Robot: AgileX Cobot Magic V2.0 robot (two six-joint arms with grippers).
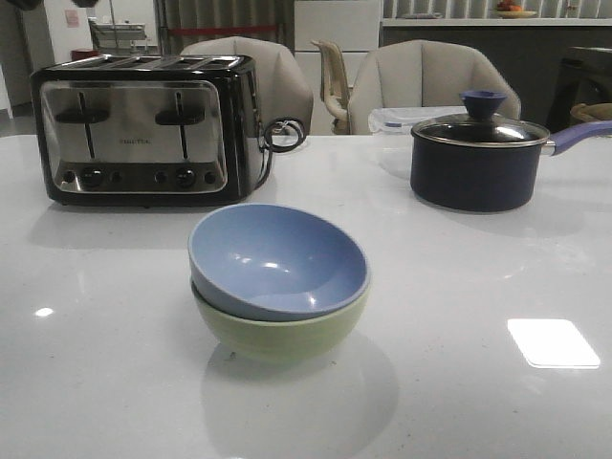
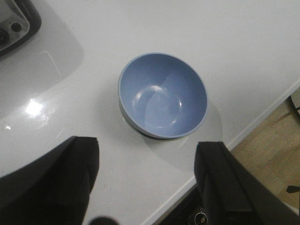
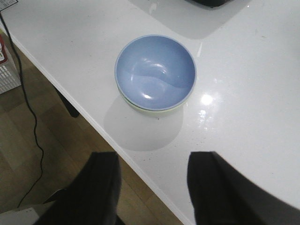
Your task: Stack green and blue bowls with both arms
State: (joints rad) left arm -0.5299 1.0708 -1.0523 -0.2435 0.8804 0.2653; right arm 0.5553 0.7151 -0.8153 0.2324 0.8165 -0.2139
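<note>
blue bowl [image 1: 277, 258]: nested inside the green bowl, slightly tilted, rim higher on the side toward the toaster; inside is bare, a few light glints

green bowl [image 1: 282, 337]: sits on the table under the blue bowl, only its outer wall and a strip of rim show in the front view; in the wrist views just a thin pale edge peeks out below the blue one [image 3: 150, 111]

stack position: in front of the toaster, nearer the camera, a little toward the saucepan side – well apart from both

table [image 1: 478, 402]: white glossy top, shadow of the stack beside the green bowl, bright square reflection off to the saucepan side of the bowls

toaster [image 1: 143, 129]: black and chrome, four slots, behind the bowls, cord coiled at its side nearest the saucepan

saucepan [image 1: 475, 158]: dark blue, glass lid with blue knob on, handle pointing away from the toaster

chairs [image 1: 430, 81]: beige, behind the table beyond the saucepan

left gripper [image 2: 150, 187]: fingers [image 2: 70, 178] spread wide, nothing between them, held above the table with the bowls beyond the tips – not touching

right gripper [image 3: 152, 192]: fingers [image 3: 215, 187] also wide apart, holding nothing, hanging over the table edge near the bowls, clear of them

floor: wood planks seen past the table edge in both wrist views; thin black cable [image 3: 28, 117] trails over it in the right wrist view
</note>
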